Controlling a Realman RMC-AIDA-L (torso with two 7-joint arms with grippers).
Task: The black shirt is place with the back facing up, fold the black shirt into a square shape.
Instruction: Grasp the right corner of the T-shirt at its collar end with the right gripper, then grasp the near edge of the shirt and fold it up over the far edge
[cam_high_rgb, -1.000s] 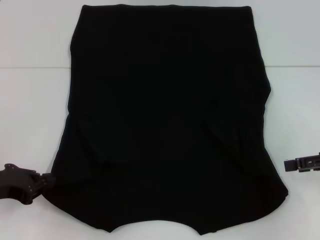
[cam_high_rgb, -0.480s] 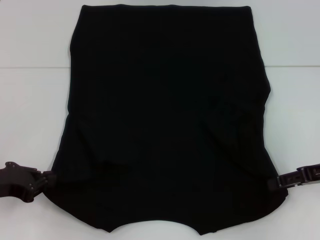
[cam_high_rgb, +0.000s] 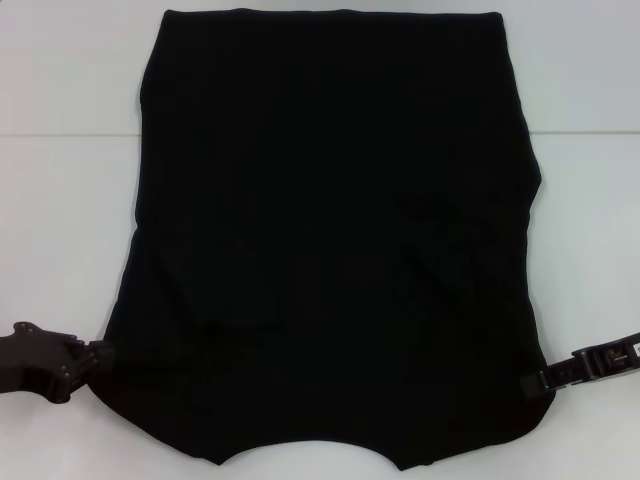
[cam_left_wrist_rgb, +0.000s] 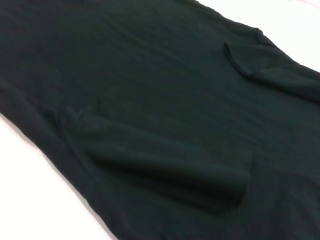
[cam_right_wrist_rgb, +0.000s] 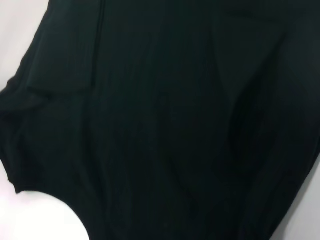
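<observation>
The black shirt (cam_high_rgb: 330, 230) lies flat on the white table, plain side up, its neck opening at the near edge and its hem at the far edge. My left gripper (cam_high_rgb: 98, 355) sits at the shirt's near left edge, touching the cloth. At the near right edge my right gripper (cam_high_rgb: 535, 382) reaches into the cloth, and the shirt's corner there is drawn inward. The left wrist view is filled with black shirt (cam_left_wrist_rgb: 160, 100) with a raised fold across it. Wrinkled black shirt (cam_right_wrist_rgb: 160, 120) also fills the right wrist view.
The white table (cam_high_rgb: 60, 200) shows bare on both sides of the shirt and beyond its hem. A seam line in the table runs across at about a third of the way down the head view.
My right gripper has moved left and slightly nearer, from beside the shirt onto its near right edge, and that corner has shifted inward. The left gripper has stayed in place.
</observation>
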